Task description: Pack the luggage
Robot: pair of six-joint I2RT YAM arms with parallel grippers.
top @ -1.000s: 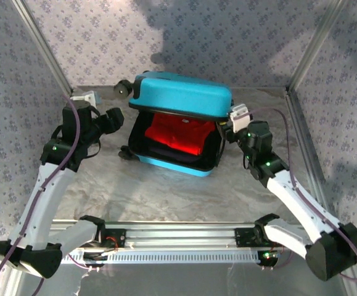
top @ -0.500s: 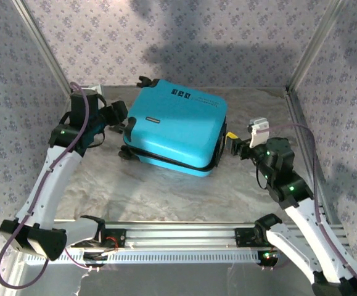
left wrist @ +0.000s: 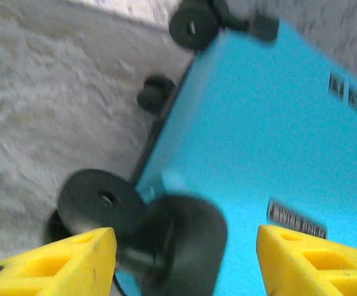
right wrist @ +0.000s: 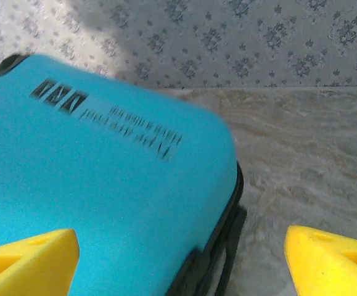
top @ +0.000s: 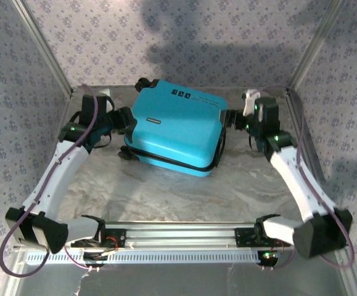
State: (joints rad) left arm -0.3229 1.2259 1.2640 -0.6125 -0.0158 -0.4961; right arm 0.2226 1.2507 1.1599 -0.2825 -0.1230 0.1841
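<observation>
The luggage [top: 178, 132] is a turquoise hard-shell suitcase lying flat with its lid down at the middle back of the table. Small label stickers show on its top. My left gripper [top: 127, 121] is at its left side, by the black wheels. In the left wrist view the left gripper [left wrist: 187, 265] is open, a black wheel [left wrist: 184, 240] in the gap between the yellow fingers, the shell [left wrist: 258, 135] behind. My right gripper [top: 230, 117] is at the suitcase's far right corner. It [right wrist: 181, 265] stands open, straddling the turquoise corner [right wrist: 92, 172] and black side handle [right wrist: 227, 246].
Patterned walls and metal posts [top: 307, 49] enclose the table on three sides. A metal rail [top: 178, 237] with the arm bases runs along the near edge. Bare grey table surface [top: 166, 191] lies between the suitcase and the rail.
The lid has come down over the red clothing, so the suitcase is now shut. The right gripper has swung back to the far right corner and opened wider. The left gripper closed in on the wheels.
</observation>
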